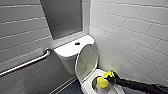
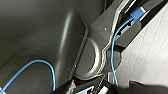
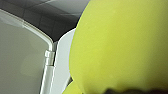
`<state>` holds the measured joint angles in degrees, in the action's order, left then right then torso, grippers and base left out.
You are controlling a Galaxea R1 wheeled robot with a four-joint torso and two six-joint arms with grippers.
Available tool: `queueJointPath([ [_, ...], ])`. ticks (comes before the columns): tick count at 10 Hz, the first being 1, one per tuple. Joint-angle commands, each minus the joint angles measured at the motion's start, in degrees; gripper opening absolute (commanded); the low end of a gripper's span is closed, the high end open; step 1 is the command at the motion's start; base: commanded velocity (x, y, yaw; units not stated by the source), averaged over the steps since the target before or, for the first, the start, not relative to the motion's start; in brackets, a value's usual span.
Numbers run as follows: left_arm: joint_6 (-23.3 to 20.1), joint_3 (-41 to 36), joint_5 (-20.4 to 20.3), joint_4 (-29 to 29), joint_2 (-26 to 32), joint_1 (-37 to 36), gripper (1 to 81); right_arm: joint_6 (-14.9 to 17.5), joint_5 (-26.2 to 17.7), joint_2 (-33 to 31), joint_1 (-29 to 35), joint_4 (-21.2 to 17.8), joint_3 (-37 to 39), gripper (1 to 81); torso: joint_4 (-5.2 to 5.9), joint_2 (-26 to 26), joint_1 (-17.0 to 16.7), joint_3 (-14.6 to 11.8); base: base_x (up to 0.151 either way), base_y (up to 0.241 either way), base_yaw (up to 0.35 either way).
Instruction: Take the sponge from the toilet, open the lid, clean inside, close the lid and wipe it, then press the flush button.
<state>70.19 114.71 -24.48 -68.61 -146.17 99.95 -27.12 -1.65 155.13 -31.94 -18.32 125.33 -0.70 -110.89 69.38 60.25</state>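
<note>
Toilet (image 1: 67,53) in corner of white-tiled walls (image 1: 130,25). Lid (image 1: 86,61) raised, standing against tank front. Flush button (image 1: 77,43) at centre of tank top. Right gripper (image 1: 110,78) over bowl, at its right rim, jaws clamped on sponge (image 1: 103,80). Sponge is above bowl opening, overlapping rim edge. Grab rail (image 1: 27,62) on left wall, apart from tank. Left gripper (image 2: 100,90): open or closed, cannot tell.

Right pincer (image 1: 109,79) tight on sponge (image 1: 102,82)
</note>
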Motion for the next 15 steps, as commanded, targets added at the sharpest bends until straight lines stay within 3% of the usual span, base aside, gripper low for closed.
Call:
queueJointPath([
  [1,-0.58,-1.51,0.84,-1.00,1.40,1.87,81.1,-0.74,2.08,-6.19,4.47,-2.86,-6.50,1.0,0.00,0.00,0.00,0.00,0.000,0.000,0.000],
  [5,-0.67,-1.60,0.75,-1.26,1.31,1.87,81.1,-0.82,7.87,-12.34,-2.64,-3.03,-13.00,1.0,0.00,0.00,0.00,0.00,0.000,0.000,0.000],
  [10,-0.76,-1.60,0.83,-1.35,0.34,1.87,81.1,-0.03,16.41,-22.62,-11.18,-2.33,-28.63,1.0,0.00,-0.02,0.00,0.00,0.000,0.000,0.000],
  [15,-0.94,-1.42,0.92,-1.35,0.25,1.87,81.1,0.14,26.15,-28.61,-24.34,-0.58,-37.79,1.0,0.00,-0.04,0.00,0.00,0.000,0.000,0.000],
])
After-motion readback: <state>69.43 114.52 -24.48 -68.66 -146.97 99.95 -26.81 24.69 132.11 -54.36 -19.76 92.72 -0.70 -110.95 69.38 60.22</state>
